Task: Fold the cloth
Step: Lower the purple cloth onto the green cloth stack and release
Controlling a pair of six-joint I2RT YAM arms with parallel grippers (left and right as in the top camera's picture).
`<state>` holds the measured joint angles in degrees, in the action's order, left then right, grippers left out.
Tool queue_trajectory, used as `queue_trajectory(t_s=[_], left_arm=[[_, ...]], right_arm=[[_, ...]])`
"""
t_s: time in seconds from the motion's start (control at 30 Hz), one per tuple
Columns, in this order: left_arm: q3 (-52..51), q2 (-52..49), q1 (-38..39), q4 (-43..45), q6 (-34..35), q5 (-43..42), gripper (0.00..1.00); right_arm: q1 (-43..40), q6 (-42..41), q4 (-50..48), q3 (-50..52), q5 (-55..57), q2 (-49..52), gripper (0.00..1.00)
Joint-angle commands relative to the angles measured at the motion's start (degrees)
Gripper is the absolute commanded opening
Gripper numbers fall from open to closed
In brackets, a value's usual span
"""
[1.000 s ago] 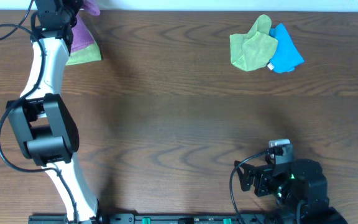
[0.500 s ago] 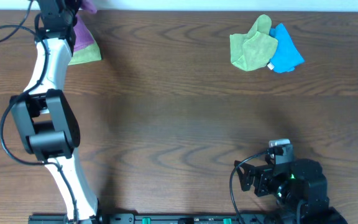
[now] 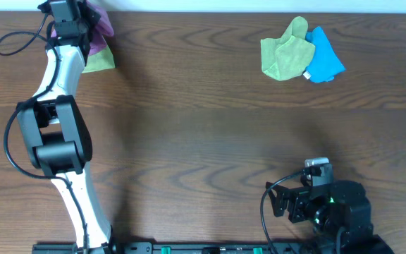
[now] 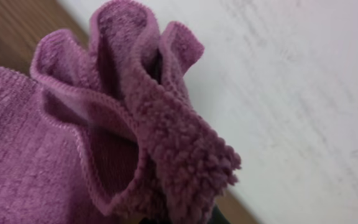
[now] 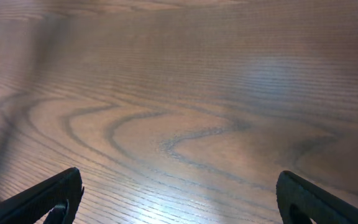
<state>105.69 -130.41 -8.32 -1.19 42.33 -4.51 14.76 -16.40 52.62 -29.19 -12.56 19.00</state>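
Note:
The purple cloth [image 3: 101, 27] is bunched at the far left back corner of the table, partly over a lime-green cloth [image 3: 99, 62]. My left gripper [image 3: 77, 17] is shut on a gathered fold of it. In the left wrist view the cloth [image 4: 123, 124] fills the left and middle of the frame, and its pinched fold runs down into the jaws [image 4: 179, 216], which are mostly hidden. A white tag shows on the blue cloth. My right gripper [image 3: 279, 201] is open and empty low over bare wood at the front right, with both fingers [image 5: 179, 199] spread wide in its wrist view.
A crumpled lime-green cloth [image 3: 285, 51] and a blue cloth [image 3: 325, 62] lie together at the back right. A pale surface [image 4: 303, 93] lies just beyond the table's back edge, next to the purple cloth. Brown wood table [image 3: 203, 127] spans the middle.
My left arm has shifted slightly right and down, and the purple cloth has bunched up with it. The right arm and the other cloths have not moved.

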Motion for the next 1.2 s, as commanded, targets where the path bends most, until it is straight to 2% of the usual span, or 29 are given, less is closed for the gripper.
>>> queue_trajectory(t_s=[0.0, 0.27, 0.7, 0.9, 0.97, 1.03, 1.17], left_arm=[[1.4, 1.1, -1.1, -1.4, -1.9, 0.0, 0.06], [1.4, 3.5, -3.2, -10.7, -4.1, 0.1, 0.06], [1.4, 4.7, -4.5, -20.8, -7.3, 3.3, 0.06], [1.4, 4.7, -4.6, -22.6, -7.7, 4.0, 0.06], [1.4, 4.7, -4.8, -23.4, -7.6, 4.5, 0.10], [1.4, 4.7, -5.0, -24.2, -7.6, 4.7, 0.33], [1.4, 4.7, -5.7, -25.2, -7.4, 4.7, 0.52]], right_arm=[[-0.6, -0.9, -0.1, 0.1, 0.3, -0.3, 0.99], [-0.6, -0.9, -0.1, 0.1, 0.3, -0.3, 0.99], [-0.6, -0.9, -0.1, 0.1, 0.3, -0.3, 0.99], [-0.6, -0.9, -0.1, 0.1, 0.3, -0.3, 0.99], [-0.6, -0.9, -0.1, 0.1, 0.3, -0.3, 0.99], [-0.6, -0.9, -0.1, 0.1, 0.3, -0.3, 0.99], [-0.6, -0.9, -0.1, 0.1, 0.3, -0.3, 0.99]])
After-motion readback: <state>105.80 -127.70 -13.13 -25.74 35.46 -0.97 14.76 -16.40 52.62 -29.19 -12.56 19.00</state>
